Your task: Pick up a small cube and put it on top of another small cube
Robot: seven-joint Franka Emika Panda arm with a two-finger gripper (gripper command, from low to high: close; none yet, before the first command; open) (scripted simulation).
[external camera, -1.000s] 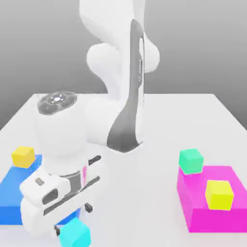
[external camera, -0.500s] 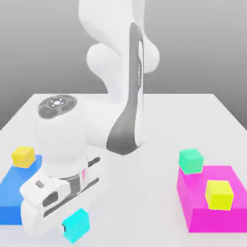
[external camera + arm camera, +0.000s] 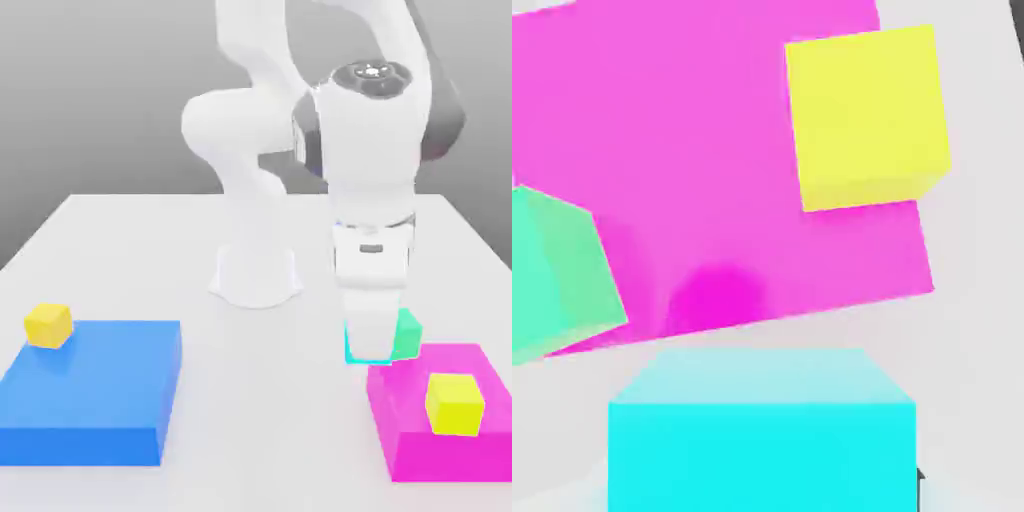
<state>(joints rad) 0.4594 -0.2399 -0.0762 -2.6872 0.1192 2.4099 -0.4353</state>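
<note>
My gripper point(image 3: 371, 342) is shut on the small cyan cube point(image 3: 350, 349), whose edges show around the white fingers. The same cyan cube point(image 3: 762, 432) sits close in the hand view. I hold it in the air, just to the exterior view's left of the mint-green cube point(image 3: 408, 335), which it partly overlaps. In the hand view the green cube point(image 3: 554, 272) stands off to one side of the held cube, not under it. The green cube rests on the far edge of the magenta block point(image 3: 433, 438).
A yellow-green cube point(image 3: 454, 403) lies on the flat magenta block point(image 3: 702, 150); the hand view shows that cube point(image 3: 867, 116) too. A flat blue block point(image 3: 92, 393) lies at the exterior view's left, with a yellow cube point(image 3: 48, 325) at its far corner. The arm's base point(image 3: 256, 272) stands mid-table.
The gripper closed on the cyan cube at the front left, lifted it, and the arm swung it across to the right, beside the green cube.
</note>
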